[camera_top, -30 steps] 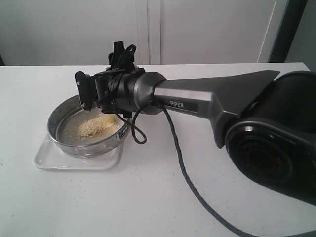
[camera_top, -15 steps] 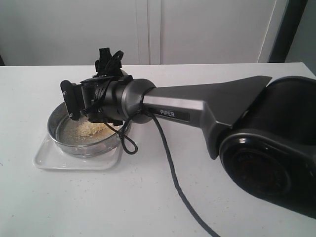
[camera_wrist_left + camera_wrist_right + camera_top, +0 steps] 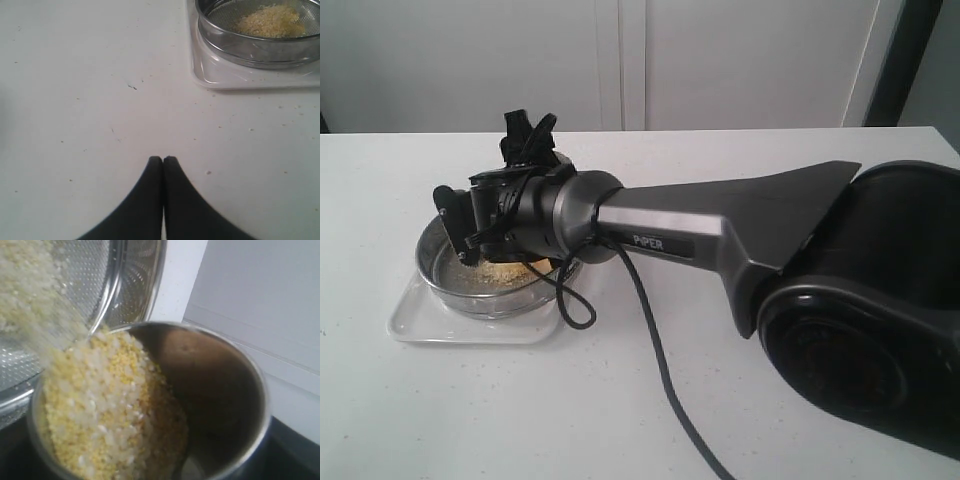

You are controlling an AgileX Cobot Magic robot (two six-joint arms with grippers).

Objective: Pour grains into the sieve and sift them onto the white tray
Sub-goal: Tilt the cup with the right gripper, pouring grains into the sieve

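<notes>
The sieve (image 3: 450, 285) stands on the white tray (image 3: 440, 328) at the table's left. A pile of grains (image 3: 505, 272) lies on its mesh, partly hidden by my right arm. My right gripper (image 3: 480, 215) hangs over the sieve, shut on a small steel cup (image 3: 215, 370) that is tipped. Yellow and white grains (image 3: 100, 405) slide over the cup's lip toward the sieve mesh (image 3: 132, 270); the fingers are hidden behind the cup. My left gripper (image 3: 163, 159) is shut and empty over bare table, apart from the sieve (image 3: 250, 50) and tray (image 3: 210, 77).
The right arm's dark body (image 3: 720, 235) and its black cable (image 3: 660, 370) stretch across the table from the right. Small dark specks dot the table near the tray. A white wall panel (image 3: 720, 60) stands behind the table.
My right arm has moved left, further over the sieve, and now covers more of the grain pile. The sieve and the tray have stayed put.
</notes>
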